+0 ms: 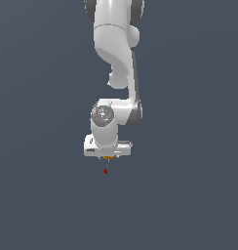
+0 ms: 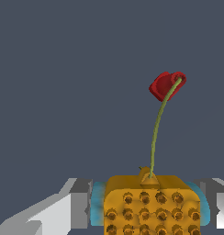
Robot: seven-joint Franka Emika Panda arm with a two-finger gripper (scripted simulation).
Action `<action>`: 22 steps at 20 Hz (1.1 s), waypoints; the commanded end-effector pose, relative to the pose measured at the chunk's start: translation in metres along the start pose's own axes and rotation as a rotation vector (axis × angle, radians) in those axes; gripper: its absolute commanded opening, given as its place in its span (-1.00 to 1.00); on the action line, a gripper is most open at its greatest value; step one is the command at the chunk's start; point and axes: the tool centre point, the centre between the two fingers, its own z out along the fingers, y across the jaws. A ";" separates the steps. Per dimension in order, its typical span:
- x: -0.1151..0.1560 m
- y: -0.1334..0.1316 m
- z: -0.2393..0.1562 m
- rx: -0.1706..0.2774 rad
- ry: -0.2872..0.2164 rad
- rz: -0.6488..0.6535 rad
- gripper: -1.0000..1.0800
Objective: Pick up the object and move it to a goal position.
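Note:
The object (image 2: 150, 204) is a small orange block with a dotted grid, teal edge pads and a thin green stalk ending in a red blob (image 2: 166, 85). In the wrist view it sits between the two grey fingers (image 2: 79, 204), which press against its teal sides. In the exterior view only a bit of orange (image 1: 108, 158) shows under the white hand, with the red blob (image 1: 105, 171) hanging just below. My gripper (image 1: 108, 157) is shut on the object and points down. I cannot tell its height above the floor.
The white arm (image 1: 116, 53) comes down from the top of the exterior view. Around it there is only a plain dark grey-blue ground (image 1: 189, 195). No goal marker shows.

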 end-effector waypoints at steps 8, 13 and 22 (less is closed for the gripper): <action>-0.009 -0.061 -0.083 -0.001 0.002 -0.001 -1.00; -0.014 -0.098 -0.134 -0.001 0.002 -0.001 -1.00; -0.022 -0.164 -0.225 -0.002 0.002 -0.001 -1.00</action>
